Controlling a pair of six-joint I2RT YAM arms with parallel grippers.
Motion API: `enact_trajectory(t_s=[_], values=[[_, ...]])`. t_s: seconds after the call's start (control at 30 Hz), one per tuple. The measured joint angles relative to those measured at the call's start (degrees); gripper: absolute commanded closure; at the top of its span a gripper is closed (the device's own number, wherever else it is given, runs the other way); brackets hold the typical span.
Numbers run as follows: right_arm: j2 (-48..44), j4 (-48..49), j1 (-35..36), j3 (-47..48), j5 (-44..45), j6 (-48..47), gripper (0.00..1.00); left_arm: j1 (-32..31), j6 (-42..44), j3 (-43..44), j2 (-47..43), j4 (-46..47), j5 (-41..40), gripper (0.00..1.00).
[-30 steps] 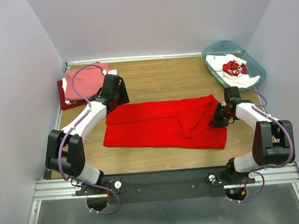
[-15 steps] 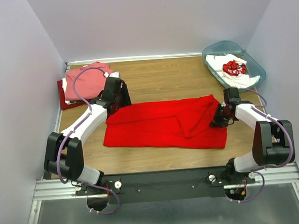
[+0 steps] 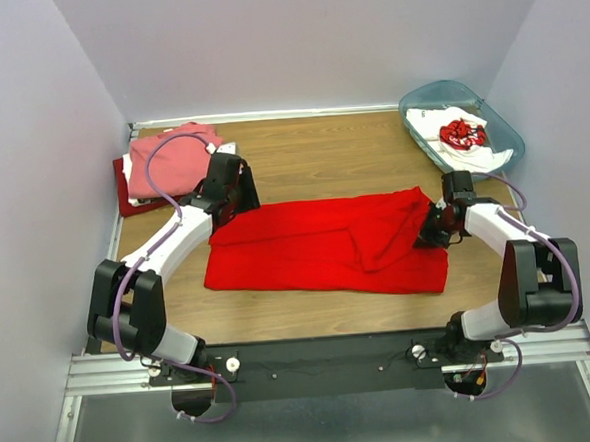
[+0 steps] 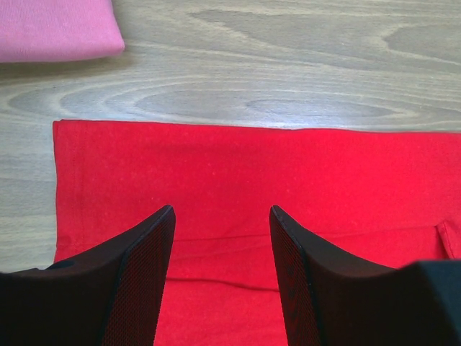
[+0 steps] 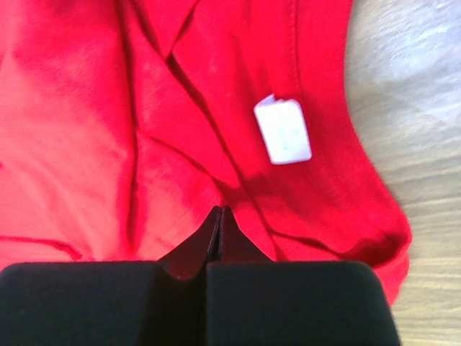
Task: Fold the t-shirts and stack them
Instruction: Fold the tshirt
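At the far left corner of the desk (image 3: 321, 149) lies a pile: a salmon-pink shirt (image 3: 171, 160) on top, with the edge of a darker red shirt (image 3: 123, 196) showing under it on the left side. A sliver of white cloth shows between them; what it belongs to cannot be told.

Just right of the pile, the left hand (image 4: 222, 216) hangs over the far left corner of the bright red shirt (image 3: 326, 244). Its two fingers (image 4: 144, 274) stand well apart, with nothing between them but the flat cloth below. The wrist view shows the shirt's left edge and far edge meeting in a neat corner, just beyond the fingers. The fingertips do not touch the cloth.

The bright red shirt lies spread across the middle of the desk, long side running left to right. A flap is folded over toward its right end.

At that right end, the right hand (image 5: 218, 213) has its fingers pressed together over the red cloth, and creases run out from the spot. The white neck label (image 5: 283, 130) lies just beyond and to the right of the fingertips, beside the curved neck edge.

At the far right corner sits a teal bin (image 3: 418, 101) holding a white shirt with red print (image 3: 460, 133), well apart from both hands.
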Motion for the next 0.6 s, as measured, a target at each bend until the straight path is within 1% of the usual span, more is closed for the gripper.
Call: enact_trajectory(t_s=[0.27, 0.6], values=[[-5.7, -4.5, 0.0, 0.0, -1.0, 0.1, 1.00, 0.0, -0.3, -2.2, 0.0, 0.4, 0.0, 0.37], [-15.6, -14.5, 0.0, -0.1, -1.7, 2.4, 1.00, -0.4, -0.4, -4.3, 0.0, 2.2, 0.7, 0.37]])
